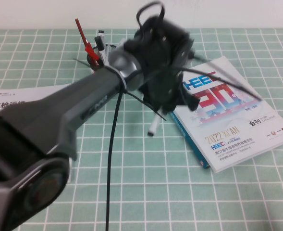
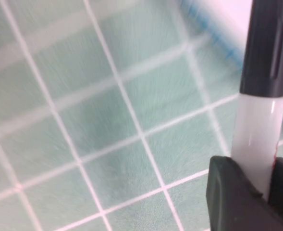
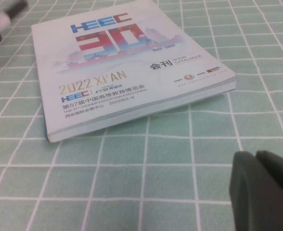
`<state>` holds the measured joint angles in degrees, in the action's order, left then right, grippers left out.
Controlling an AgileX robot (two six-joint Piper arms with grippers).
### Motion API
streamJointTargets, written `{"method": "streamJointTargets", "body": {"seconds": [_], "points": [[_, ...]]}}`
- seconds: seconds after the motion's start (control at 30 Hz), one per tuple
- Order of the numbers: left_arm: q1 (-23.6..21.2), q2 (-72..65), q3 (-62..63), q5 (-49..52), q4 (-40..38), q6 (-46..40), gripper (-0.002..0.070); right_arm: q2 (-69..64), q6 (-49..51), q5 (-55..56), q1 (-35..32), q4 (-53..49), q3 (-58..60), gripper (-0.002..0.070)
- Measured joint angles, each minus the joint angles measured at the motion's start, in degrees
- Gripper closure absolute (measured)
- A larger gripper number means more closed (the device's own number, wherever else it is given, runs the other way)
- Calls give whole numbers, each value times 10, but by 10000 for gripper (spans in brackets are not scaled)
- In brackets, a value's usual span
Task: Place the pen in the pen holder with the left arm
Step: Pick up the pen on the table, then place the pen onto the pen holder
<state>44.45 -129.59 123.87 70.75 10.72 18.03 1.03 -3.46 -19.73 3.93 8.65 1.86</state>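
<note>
Landmark: the catalogue (image 1: 230,108), lying flat on the green-checked worktop (image 1: 179,192).

Left arm (image 1: 79,115) reaches across the scene; its left claw (image 1: 163,103) hangs just beside the catalogue's near-left edge, lifted off the worktop. You have the pen (image 1: 153,126) clamped there. In the left wrist view the dark fingers (image 2: 227,192) pinch the white barrel of the pen (image 2: 256,139), black clipped cap pointing toward the camera. Claw is narrowed to barrel width, holding the pen only. From above, the pen's free end dangles below the claw, tilted, clear of the surface. My read: you carry it high so it can clear the holder's rim.

Pen holder (image 1: 99,58) stands beyond the catalogue's far-left corner, mostly hidden by the arm; a thin red pen (image 1: 86,43) sticks out of it. Pen not yet in.

Right claw (image 3: 264,187): low over the worktop near the catalogue's right-hand side, fingers pressed together, empty. Looks parked.
</note>
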Motion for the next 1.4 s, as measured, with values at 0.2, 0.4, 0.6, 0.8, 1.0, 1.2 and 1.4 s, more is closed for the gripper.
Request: {"method": "streamJointTargets", "body": {"seconds": [0.2,0.4,0.6,0.8,1.0,1.2,1.4], "points": [[24,56,0,-30,27,-3,557,0,0,0,0,0,0,698],[29,78,-3,-52,30,-3,557,0,0,0,0,0,0,698],[29,84,-4,-99,30,-6,557,0,0,0,0,0,0,698],[29,95,-4,-140,37,-8,557,0,0,0,0,0,0,698],[29,107,-5,-182,63,-9,557,0,0,0,0,0,0,698],[29,132,-44,-244,71,-16,557,0,0,0,0,0,0,698],[28,148,-111,-261,71,-26,557,0,0,0,0,0,0,698]]}}
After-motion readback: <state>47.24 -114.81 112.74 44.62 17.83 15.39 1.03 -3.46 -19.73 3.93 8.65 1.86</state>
